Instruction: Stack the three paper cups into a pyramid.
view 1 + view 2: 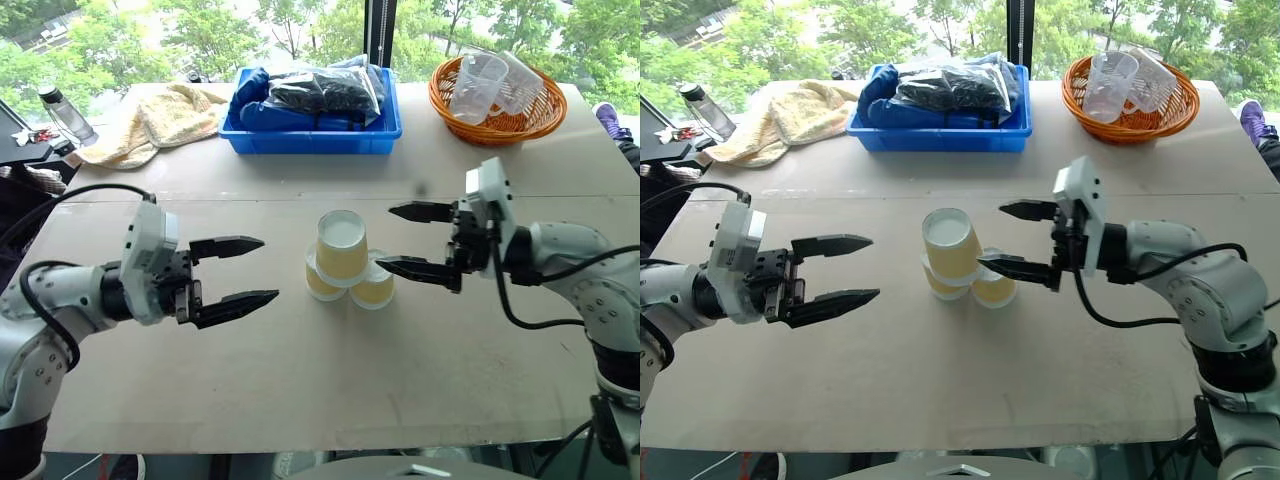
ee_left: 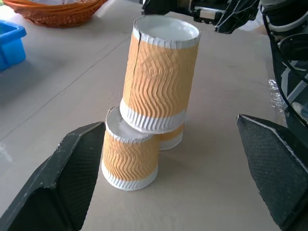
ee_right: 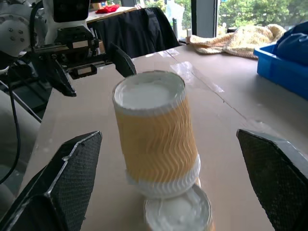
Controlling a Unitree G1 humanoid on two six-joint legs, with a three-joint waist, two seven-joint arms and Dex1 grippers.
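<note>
Standing on the worktop (image 1: 300,380), pyramid (image 1: 345,262) complete; left gripper (image 1: 250,270) wide; right gripper (image 1: 402,240) wide, holding nothing.

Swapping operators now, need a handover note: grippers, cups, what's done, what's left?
Left gripper: open, holding nothing, to the left of the stack.
Right gripper: open, holding nothing, close beside the stack on its right.
The three paper cups: two base cups side by side, upside down, mid-table; the top cup upside down on them, looking slightly tilted.
Done: the pyramid stands, free of both grippers.
Left: draw both arms back without bumping it; check that the top cup sits stable.
</note>
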